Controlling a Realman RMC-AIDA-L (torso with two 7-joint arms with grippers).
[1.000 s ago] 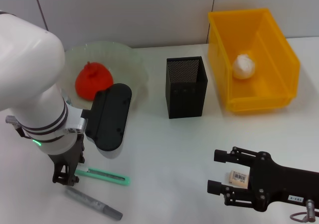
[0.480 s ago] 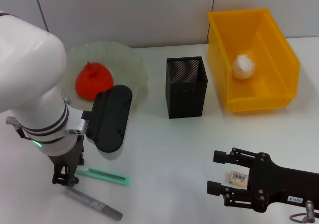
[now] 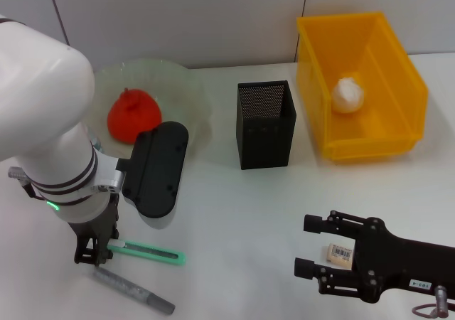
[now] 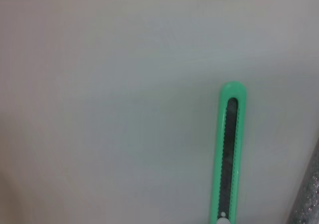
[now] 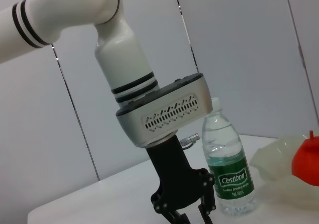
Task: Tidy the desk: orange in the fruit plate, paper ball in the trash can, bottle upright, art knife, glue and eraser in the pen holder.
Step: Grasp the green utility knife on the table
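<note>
On the white desk's near-left corner, the left gripper [image 3: 94, 252] points straight down over one end of the slim mint-green art knife [image 3: 151, 252], which lies flat with its dark slider strip facing up. Whether its black fingers are spread or pinching the knife cannot be told, since the arm hides them from above and the wrist camera shows only the knife [image 4: 229, 154] on bare desk. Just beside the knife, nearer the robot, lies the thin grey speckled glue stick [image 3: 133, 290].

Behind the left arm, the round red-orange orange [image 3: 132, 116] sits inside the translucent pale-green fruit plate [image 3: 190, 92] with its wavy rim. The tall square black mesh pen holder [image 3: 265, 124] stands at the middle of the desk. To its right, the bright yellow rectangular trash can [image 3: 380, 131] holds a white crumpled paper ball [image 3: 348, 95].

At the near right, the right gripper [image 3: 307, 246] lies low and level with its black fingers spread wide, the small beige eraser [image 3: 340, 253] with a barcode sticker lying between them. The right wrist view shows the clear plastic bottle [image 5: 228, 171] with its green label standing upright beside the left arm.
</note>
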